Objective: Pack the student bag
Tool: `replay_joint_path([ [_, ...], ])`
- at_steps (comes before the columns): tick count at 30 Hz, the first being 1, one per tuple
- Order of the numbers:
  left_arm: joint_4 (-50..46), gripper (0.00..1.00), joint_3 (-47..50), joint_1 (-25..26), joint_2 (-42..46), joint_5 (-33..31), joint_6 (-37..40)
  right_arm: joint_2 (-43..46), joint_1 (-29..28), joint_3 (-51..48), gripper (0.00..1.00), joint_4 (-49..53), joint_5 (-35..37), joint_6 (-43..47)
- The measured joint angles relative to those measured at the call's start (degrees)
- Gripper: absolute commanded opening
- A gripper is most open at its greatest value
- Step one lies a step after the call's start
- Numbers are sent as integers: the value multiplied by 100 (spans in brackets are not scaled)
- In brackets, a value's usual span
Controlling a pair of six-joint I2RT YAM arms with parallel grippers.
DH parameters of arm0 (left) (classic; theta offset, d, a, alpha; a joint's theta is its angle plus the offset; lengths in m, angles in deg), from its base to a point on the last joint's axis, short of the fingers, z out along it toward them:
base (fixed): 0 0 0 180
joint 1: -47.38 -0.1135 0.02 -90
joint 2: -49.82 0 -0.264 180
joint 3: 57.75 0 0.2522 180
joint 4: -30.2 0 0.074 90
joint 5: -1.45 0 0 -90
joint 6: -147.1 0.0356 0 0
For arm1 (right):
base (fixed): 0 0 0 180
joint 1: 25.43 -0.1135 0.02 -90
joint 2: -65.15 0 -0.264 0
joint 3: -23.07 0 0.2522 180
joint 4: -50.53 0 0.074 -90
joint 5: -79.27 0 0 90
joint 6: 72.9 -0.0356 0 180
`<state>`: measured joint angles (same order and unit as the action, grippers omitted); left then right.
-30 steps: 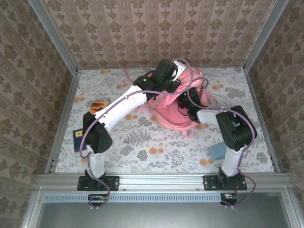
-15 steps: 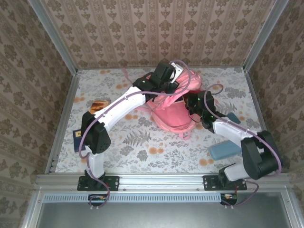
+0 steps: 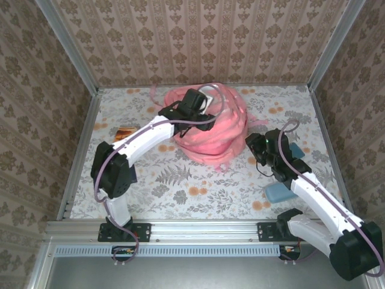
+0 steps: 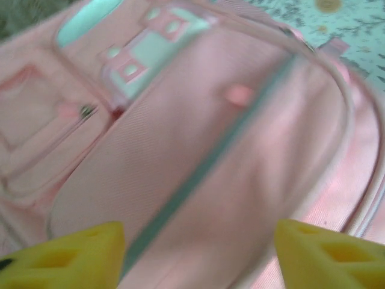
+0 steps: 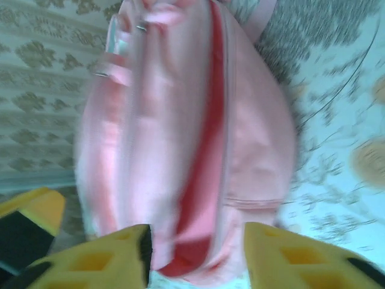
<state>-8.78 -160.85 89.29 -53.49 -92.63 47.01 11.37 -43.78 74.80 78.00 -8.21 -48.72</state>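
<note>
The student bag (image 3: 210, 135) lies slumped on the flowered table (image 3: 180, 186) — a big pink heap. The left gripper (image 4: 198, 256) hovers right over the bag's front pockets, its yellow fingers (image 4: 72, 256) spread wide and grasping nothing, only pink fabric below them. The right gripper (image 5: 195, 256) sits just off the bag's right side, facing it, fingers parted and empty. A light blue case (image 3: 281, 192) lies well to the bag's right — a small orange-brown book (image 3: 125, 132) lies off to its left.
</note>
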Motion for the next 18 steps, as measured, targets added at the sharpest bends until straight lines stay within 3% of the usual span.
replay_joint_path([
  [3, 20, 94, 616, -372, 511, -42, -413, 28, 0, 291, 77, 413, 68, 573],
  [7, -42, 98, 1598, -1025, 1316, -229, -1060, -243, -57, 706, 88, 623, 50, 1108],
  [14, -380, 100, 3423, -2243, 2374, -411, -2166, -1104, -428, 1113, 91, 579, -50, 1611],
  [18, -531, 100, 4186, -2566, 2597, -385, -2621, -1541, -678, 1325, 91, 560, -151, 1681],
])
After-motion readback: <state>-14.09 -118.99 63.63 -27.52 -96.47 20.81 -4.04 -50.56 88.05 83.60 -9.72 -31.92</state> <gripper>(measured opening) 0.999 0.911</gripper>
